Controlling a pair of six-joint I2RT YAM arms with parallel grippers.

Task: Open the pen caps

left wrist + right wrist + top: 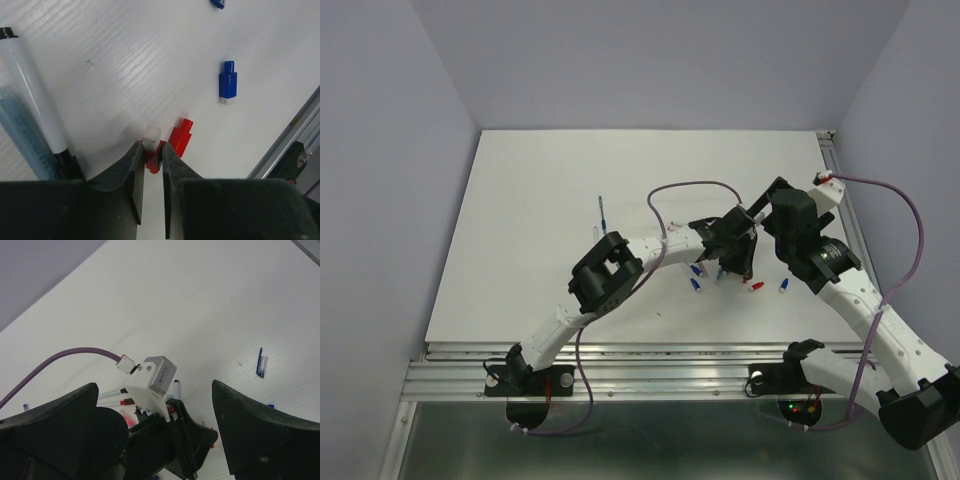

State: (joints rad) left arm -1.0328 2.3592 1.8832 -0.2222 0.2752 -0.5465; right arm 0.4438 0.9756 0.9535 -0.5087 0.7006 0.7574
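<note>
The left gripper [152,147] is pressed nearly together and pinches a pinched red cap [153,161] with a pale end, right at its fingertips and low over the white worktop [150,50]. A loose red cap [180,137] lies touching or just beside it on the right. A blue cap [227,83] sits farther off, and another blue cap [217,3] is cut by the far edge of the view. From above, the loose caps lie scattered right of centre, near the two wrists. The right gripper [154,390] is spread wide and holds nothing, hanging just above and behind the left wrist.

The hold is the weak spot. With only the fingertips biting, the small smooth piece could twist or squirt out as it is let go. It could also drag the loose red cap along and send it skidding. With the two wrists this close, any reach by the right arm risks knocking the left one.

A white pen [31,87] and a pale blue pen [21,134] lie to the left. The blue one carries small dark print, probably a maker's line, but too fine to read. Small print also shows on the left arm's camera box.
</note>
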